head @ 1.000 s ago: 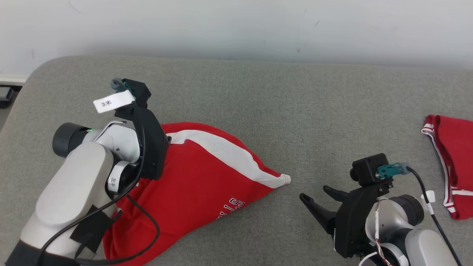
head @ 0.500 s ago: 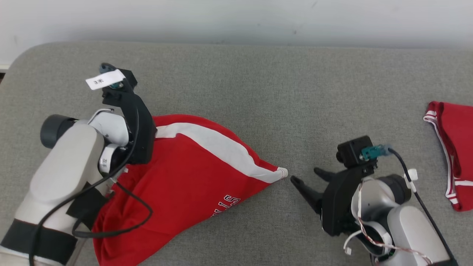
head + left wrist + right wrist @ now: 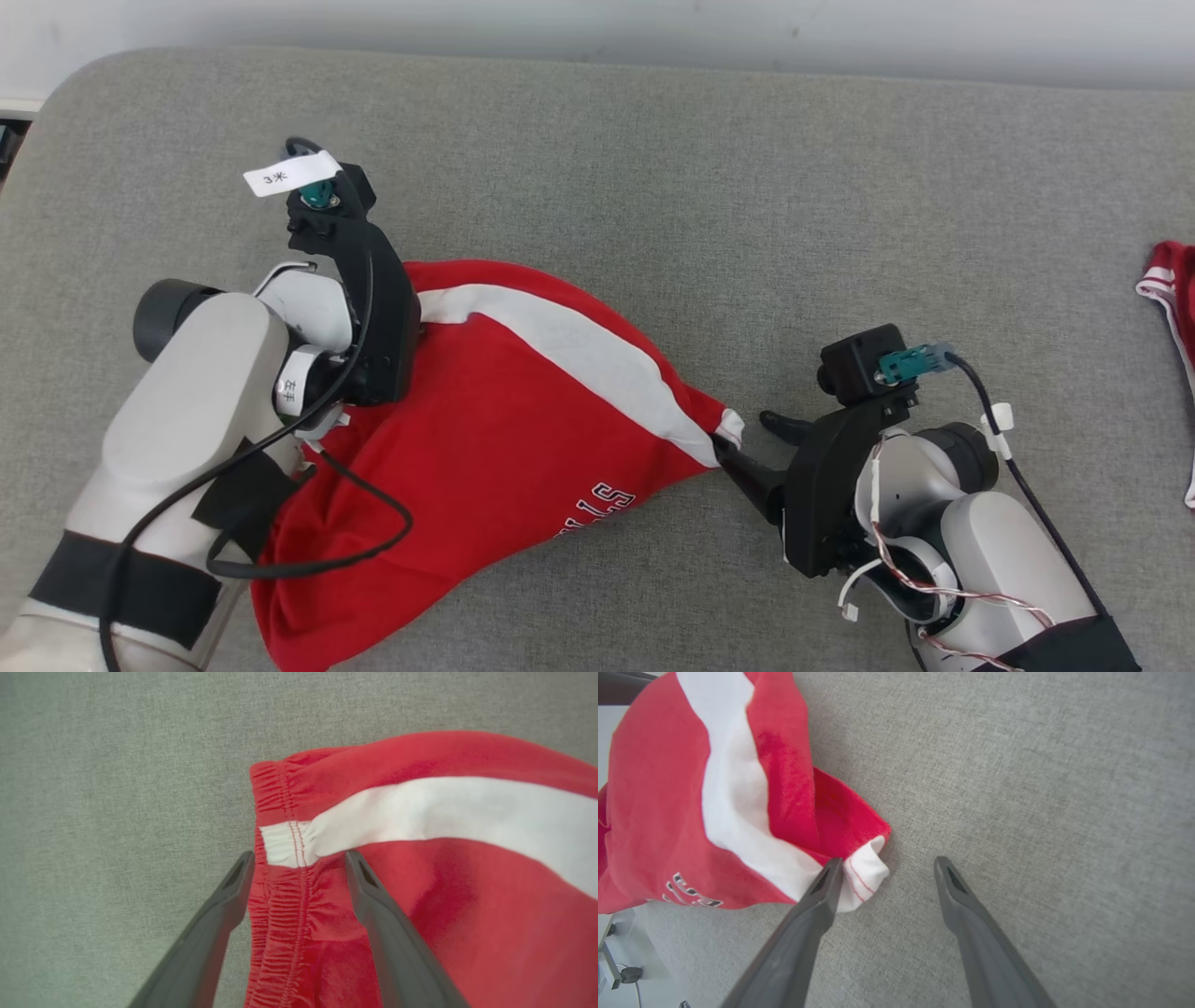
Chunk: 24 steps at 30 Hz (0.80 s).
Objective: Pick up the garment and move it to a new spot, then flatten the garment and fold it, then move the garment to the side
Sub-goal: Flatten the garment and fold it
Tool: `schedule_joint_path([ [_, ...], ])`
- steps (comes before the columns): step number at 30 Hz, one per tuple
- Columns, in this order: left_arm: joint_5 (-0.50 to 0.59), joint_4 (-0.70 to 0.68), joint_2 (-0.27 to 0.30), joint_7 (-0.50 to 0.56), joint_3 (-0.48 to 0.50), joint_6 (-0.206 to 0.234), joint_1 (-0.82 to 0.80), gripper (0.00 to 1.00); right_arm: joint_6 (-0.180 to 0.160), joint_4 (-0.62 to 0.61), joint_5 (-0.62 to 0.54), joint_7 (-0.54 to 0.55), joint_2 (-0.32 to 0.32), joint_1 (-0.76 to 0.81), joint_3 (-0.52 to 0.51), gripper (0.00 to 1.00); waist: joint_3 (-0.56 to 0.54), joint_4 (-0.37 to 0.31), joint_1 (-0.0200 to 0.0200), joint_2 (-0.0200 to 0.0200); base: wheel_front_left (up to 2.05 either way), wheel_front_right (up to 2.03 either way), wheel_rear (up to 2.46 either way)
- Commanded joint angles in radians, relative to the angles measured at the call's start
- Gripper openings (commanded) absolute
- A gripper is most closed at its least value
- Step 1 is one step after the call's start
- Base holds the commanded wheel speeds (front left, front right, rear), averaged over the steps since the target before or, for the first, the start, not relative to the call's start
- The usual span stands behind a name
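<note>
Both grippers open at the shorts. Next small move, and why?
Probably nudge the right gripper sideways toward the shorts. Its jaws are open, but the white hem corner sits against one finger, off centre. The left gripper straddles the waistband, open.

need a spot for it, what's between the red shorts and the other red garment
Head view: the right gripper, open at the shorts hem, then bare grey cushion up to the other garment.

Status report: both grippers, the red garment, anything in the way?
Left gripper open, astride the waistband. Right gripper open, at the hem corner. Red garment crumpled, not gripped. Other red garment far right.
</note>
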Motion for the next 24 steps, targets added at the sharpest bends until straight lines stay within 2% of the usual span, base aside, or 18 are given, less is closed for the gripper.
schedule_joint_path([
  [1, -0.009, 0.001, 0.008, 0.002, -0.001, -0.003, -0.004, 1.0, -0.001, 0.004, 0.002, -0.004, -0.002, -0.003, 0.007, 1.0, 0.005, 0.006, -0.0001, -0.0002, 0.0, 0.0, 0.0],
  [5, -0.011, 0.007, 0.016, -0.027, 0.002, -0.004, 0.003, 1.0, -0.001, 0.025, -0.005, -0.016, -0.002, -0.009, 0.036, 1.0, 0.01, 0.004, -0.0001, -0.0002, 0.0, 0.0, 0.0],
  [12, -0.026, 0.03, -0.016, -0.07, 0.001, -0.018, -0.01, 1.0, -0.001, 0.05, -0.011, -0.032, -0.003, -0.029, 0.068, 1.0, 0.03, 0.004, -0.0001, -0.0002, 0.0, 0.0, 0.0],
  [13, -0.031, 0.036, -0.018, -0.066, 0.0, -0.023, -0.011, 0.95, -0.001, 0.054, -0.007, -0.026, -0.002, -0.024, 0.075, 1.0, 0.031, 0.004, -0.0001, -0.0002, 0.0, 0.0, 0.0],
  [14, -0.033, 0.04, -0.019, -0.065, 0.0, -0.024, -0.012, 0.85, -0.001, 0.056, -0.005, -0.024, -0.002, -0.021, 0.078, 1.0, 0.031, 0.004, -0.0001, -0.0002, 0.0, 0.0, 0.0],
  [15, -0.036, 0.043, -0.018, -0.069, 0.0, -0.025, -0.013, 0.62, -0.001, 0.057, -0.009, -0.025, -0.003, -0.019, 0.078, 0.87, 0.031, 0.003, -0.0001, -0.0002, 0.0, 0.0, 0.0],
  [16, -0.035, 0.045, -0.017, -0.074, -0.003, -0.031, -0.015, 0.44, -0.001, 0.058, -0.018, -0.026, -0.003, -0.017, 0.077, 0.62, 0.031, 0.001, -0.0001, -0.0002, 0.0, 0.0, 0.0],
  [17, -0.035, 0.044, -0.015, -0.083, -0.003, -0.032, -0.017, 0.2, -0.001, 0.058, -0.022, -0.027, -0.003, -0.015, 0.074, 0.36, 0.031, 0.0, -0.0001, -0.0002, 0.0, 0.0, 0.0],
  [18, -0.035, 0.047, -0.013, -0.091, -0.003, -0.035, -0.018, 0.03, -0.001, 0.058, -0.025, -0.031, -0.003, -0.017, 0.07, 0.29, 0.031, -0.001, -0.0001, -0.0002, 0.0, 0.0, 0.0],
  [20, -0.041, 0.056, -0.012, -0.097, 0.0, -0.04, -0.015, 0.0, -0.001, 0.057, -0.034, -0.037, -0.003, -0.02, 0.063, 0.0, 0.031, -0.003, -0.0001, -0.0002, 0.0, 0.0, 0.0],
  [24, -0.044, 0.062, -0.015, -0.132, 0.006, -0.035, -0.018, 0.0, -0.001, 0.049, -0.036, -0.064, -0.003, -0.031, 0.038, 0.0, 0.031, -0.004, -0.0001, -0.0002, 0.0, 0.0, 0.0],
])
